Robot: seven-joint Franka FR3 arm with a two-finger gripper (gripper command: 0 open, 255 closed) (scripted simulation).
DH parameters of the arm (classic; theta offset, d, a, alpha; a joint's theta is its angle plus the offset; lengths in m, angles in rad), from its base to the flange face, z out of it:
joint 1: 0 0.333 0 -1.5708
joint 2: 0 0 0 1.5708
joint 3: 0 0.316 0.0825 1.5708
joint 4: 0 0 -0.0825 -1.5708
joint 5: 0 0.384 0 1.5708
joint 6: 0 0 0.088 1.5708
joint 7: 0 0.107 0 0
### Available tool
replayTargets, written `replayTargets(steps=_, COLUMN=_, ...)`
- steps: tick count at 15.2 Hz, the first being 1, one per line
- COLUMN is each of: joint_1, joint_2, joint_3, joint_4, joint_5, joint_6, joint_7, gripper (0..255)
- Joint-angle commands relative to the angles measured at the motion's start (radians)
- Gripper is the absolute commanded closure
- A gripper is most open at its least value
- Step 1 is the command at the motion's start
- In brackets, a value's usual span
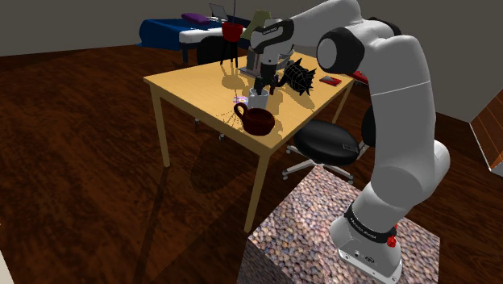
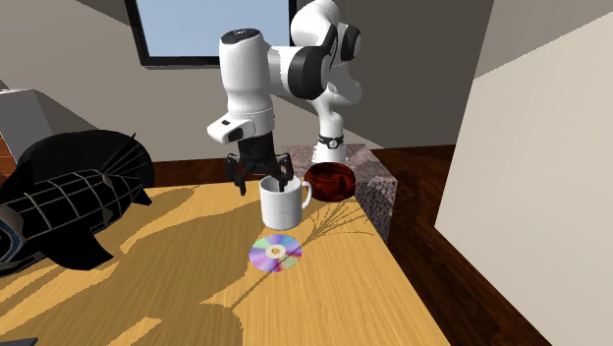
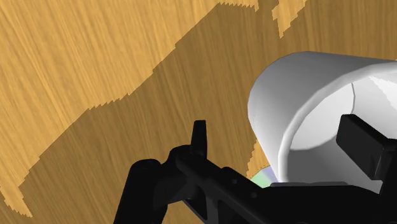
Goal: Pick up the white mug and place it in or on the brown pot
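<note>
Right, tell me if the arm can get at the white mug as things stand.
Probably yes: the arm has its jaws open astride the wall of the white mug, one inside the rim, one outside; nothing blocks it.

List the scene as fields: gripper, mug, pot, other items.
gripper: open, astride the mug's wall, one finger seemingly inside, one outside
mug: white, upright on the table, not held
pot: dark red-brown, next to the mug, near the table's edge
other: shiny disc by the mug; large black object
</note>
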Motion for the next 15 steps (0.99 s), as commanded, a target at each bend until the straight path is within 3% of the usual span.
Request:
replayTargets(steps=1, joint_1=0.000, joint_2=0.000, joint_3=0.000, joint_4=-0.001, joint_5=0.000, joint_6=0.001, joint_7=0.000, gripper=0)
replayTargets(steps=3, joint_1=0.000, joint_2=0.000, joint_3=0.000, joint_4=0.000, joint_5=0.000, joint_6=0.001, joint_7=0.000, gripper=0)
replayTargets(steps=4, joint_1=0.000, joint_2=0.000, joint_3=0.000, joint_4=0.000, joint_5=0.000, joint_6=0.001, joint_7=0.000, gripper=255)
replayTargets(steps=15, joint_1=0.000, joint_2=-0.008, joint_3=-0.001, joint_4=0.014, joint_5=-0.002, joint_6=-0.021, joint_7=0.001, gripper=255)
